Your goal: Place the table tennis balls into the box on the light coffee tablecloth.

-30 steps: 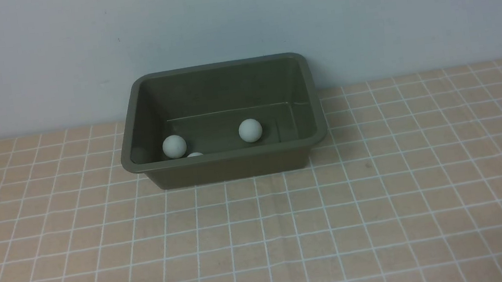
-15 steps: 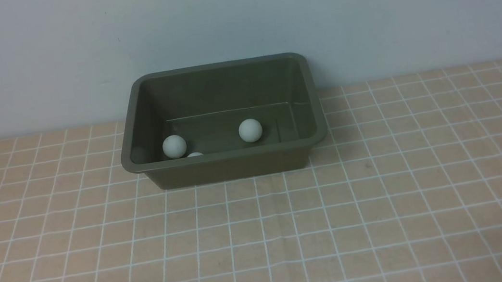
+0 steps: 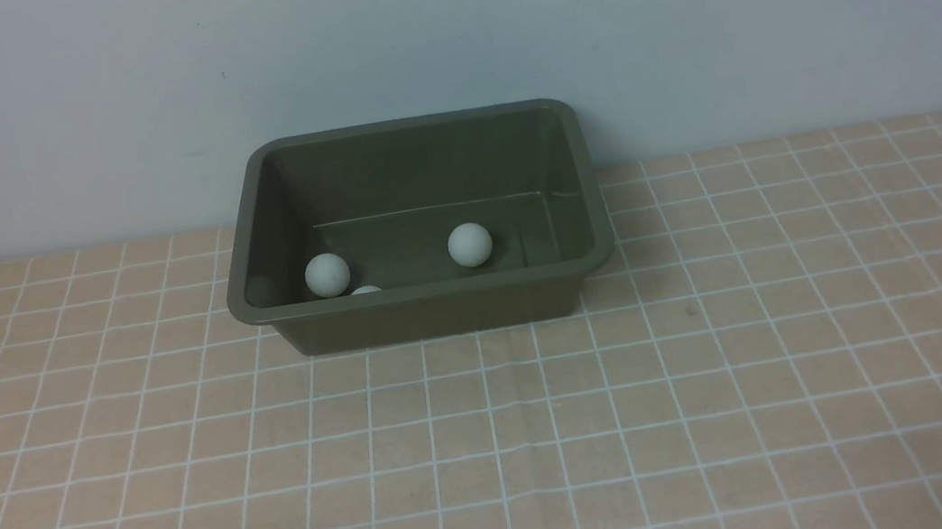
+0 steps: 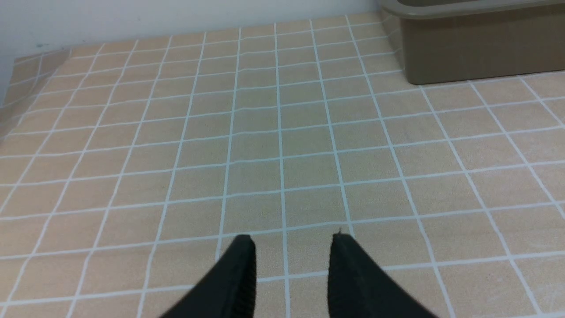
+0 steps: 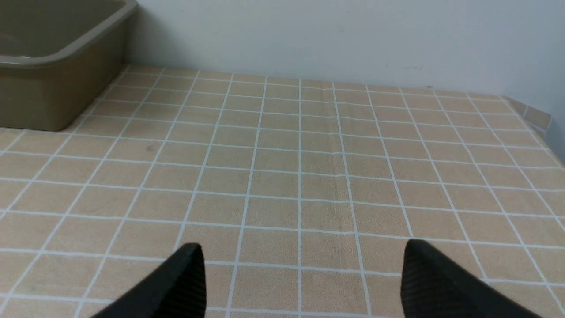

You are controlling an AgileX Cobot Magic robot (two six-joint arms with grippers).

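Nothing has moved: three table tennis balls (image 3: pixel 469 245) lie in the box (image 3: pixel 427 307) near the tablecloth's (image 3: pixel 495 443) far edge, left gripper (image 4: pixel 291 247) narrowly parted, right gripper (image 5: pixel 304 260) wide, both empty, so the task seems finished, with any fourth ball unseen.

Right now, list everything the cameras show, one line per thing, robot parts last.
Balls: three visible, white, inside the box; one near its left end, one near the middle, one mostly hidden behind the near wall.
Box: one, olive green, on the cloth near the wall.
Tablecloth: one, peach-tan with white grid, covering the table.
Wall: pale grey-blue, behind the box.
Left tool: black, open, empty, above bare cloth.
Right tool: black, wide open, empty, above bare cloth.
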